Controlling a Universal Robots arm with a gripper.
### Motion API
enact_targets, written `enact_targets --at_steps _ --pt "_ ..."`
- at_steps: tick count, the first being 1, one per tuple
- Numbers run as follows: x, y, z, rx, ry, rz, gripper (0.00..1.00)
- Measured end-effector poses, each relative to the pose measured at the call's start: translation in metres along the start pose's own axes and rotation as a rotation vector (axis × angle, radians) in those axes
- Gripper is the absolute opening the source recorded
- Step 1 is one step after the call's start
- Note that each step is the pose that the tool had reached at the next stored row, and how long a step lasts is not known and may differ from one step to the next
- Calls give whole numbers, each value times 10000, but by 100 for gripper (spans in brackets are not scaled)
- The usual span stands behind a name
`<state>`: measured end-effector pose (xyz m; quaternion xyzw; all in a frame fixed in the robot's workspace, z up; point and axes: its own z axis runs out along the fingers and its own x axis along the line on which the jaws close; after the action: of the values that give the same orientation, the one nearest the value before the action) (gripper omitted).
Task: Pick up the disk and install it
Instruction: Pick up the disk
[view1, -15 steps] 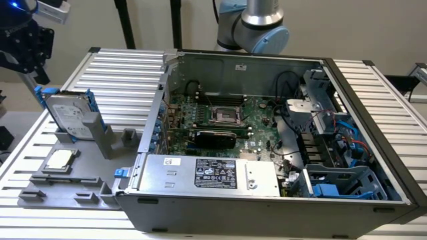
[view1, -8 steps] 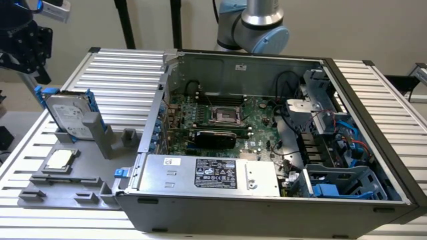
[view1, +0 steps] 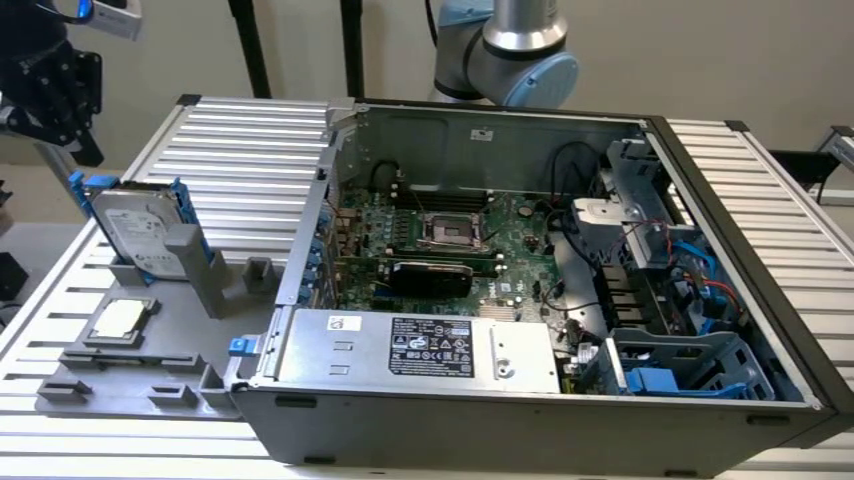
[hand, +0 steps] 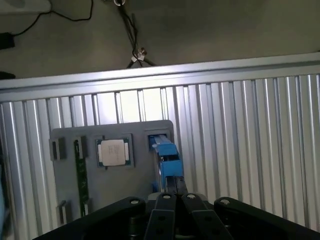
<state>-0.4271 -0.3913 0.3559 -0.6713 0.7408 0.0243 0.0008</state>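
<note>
First, the exterior view: the grey tray (view1: 180, 345) lies on the ribbed table (view1: 254, 130), just beside the open case (view1: 534, 300). The disk (view1: 138, 232) stands on edge in a slot at the tray's far end, with blue rails along its sides. A chip (view1: 118, 320) lies flat in a recess of the tray, nearer than the disk. The gripper (view1: 83, 148) hangs above the tray's far end, apart from the disk.

Next, the wrist view: the gripper (hand: 176, 184) has its fingers (hand: 170, 186) clenched together on nothing. It hangs above the tray (hand: 130, 131), in line with the disk (hand: 167, 152). The chip (hand: 114, 151) sits in the tray just beside the disk.
</note>
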Motion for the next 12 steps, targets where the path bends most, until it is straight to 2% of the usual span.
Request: enact_targets --at_steps 8,10,11,12 --pt "-29 20 1 -19 16 -509 12" --pt "-30 21 1 -20 17 -520 24" --pt "-29 22 3 -19 16 -521 24" --pt "-29 22 4 -20 17 -521 36"
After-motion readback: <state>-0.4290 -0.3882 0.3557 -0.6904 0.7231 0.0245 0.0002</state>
